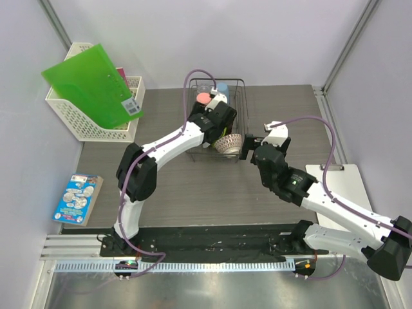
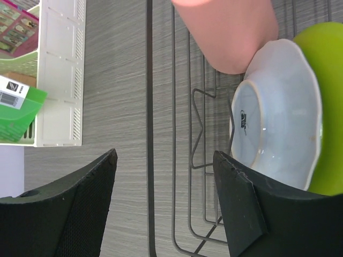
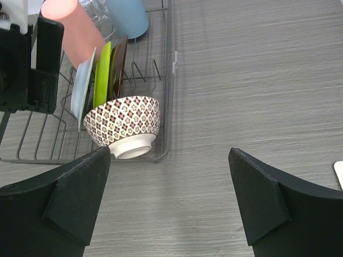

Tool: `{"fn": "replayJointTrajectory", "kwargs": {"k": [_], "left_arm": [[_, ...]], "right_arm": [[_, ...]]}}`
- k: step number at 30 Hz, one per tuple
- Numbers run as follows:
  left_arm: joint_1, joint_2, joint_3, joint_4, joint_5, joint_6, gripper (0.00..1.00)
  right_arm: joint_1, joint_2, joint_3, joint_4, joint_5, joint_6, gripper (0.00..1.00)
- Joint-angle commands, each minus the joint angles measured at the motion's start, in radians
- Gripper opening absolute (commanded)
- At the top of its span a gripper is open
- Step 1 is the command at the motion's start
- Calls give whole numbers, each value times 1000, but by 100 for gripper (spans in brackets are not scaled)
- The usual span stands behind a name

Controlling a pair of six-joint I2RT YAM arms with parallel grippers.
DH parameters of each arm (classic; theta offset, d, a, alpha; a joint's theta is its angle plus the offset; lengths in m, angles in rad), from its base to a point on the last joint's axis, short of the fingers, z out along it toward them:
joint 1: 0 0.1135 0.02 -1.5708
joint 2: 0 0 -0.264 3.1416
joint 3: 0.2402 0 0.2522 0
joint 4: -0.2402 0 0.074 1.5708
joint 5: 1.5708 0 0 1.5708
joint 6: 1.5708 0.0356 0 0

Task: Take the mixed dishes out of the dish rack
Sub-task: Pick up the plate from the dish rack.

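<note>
Grey wood-grain table (image 1: 193,193) in a pale-walled booth, with a white basket (image 1: 84,119) and a green folder (image 1: 93,80) at the far left. The wire rack (image 3: 169,80) sits at the far middle, and I judge that nothing is unloaded yet.

A pale plate (image 2: 278,112), green plate (image 2: 327,107) and dark brown plate (image 3: 119,61) stand on edge side by side, kept upright by the rack's wire prongs. The bowl (image 3: 126,120) lies tipped on its side at the near end, with its rim against the plates. A pink cup (image 2: 230,32) and blue cup (image 3: 126,16) stand at the far end.

My left gripper (image 2: 163,160) hangs over the rack's left side, jaws partly apart and empty, straddling the rim wire. One finger is just beside the pale plate, though I cannot tell if it touches. I read this as lining up on that plate, the outermost one.

My right gripper (image 3: 169,155) hovers wide open and empty just off the rack's near right corner, likely keeping clear.
</note>
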Motion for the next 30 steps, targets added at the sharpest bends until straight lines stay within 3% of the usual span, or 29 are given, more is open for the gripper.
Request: {"fn": "replayJointTrajectory", "kwargs": {"k": [1,10,24,30], "left_arm": [[-26,-3,46,53,-44,17,72],[-83,-92,-163,294,-3,34,73],[-98,-47,-238,361,25,3,73],[-98,-145,-336,459,81,-33,73]], "right_arm": [[4,-21,-10,16,-14,16,97],[4,-15,-33,34,-25,41,97],[4,-10,-47,36,-28,45,96],[4,-21,-59,35,-20,47,96]]}}
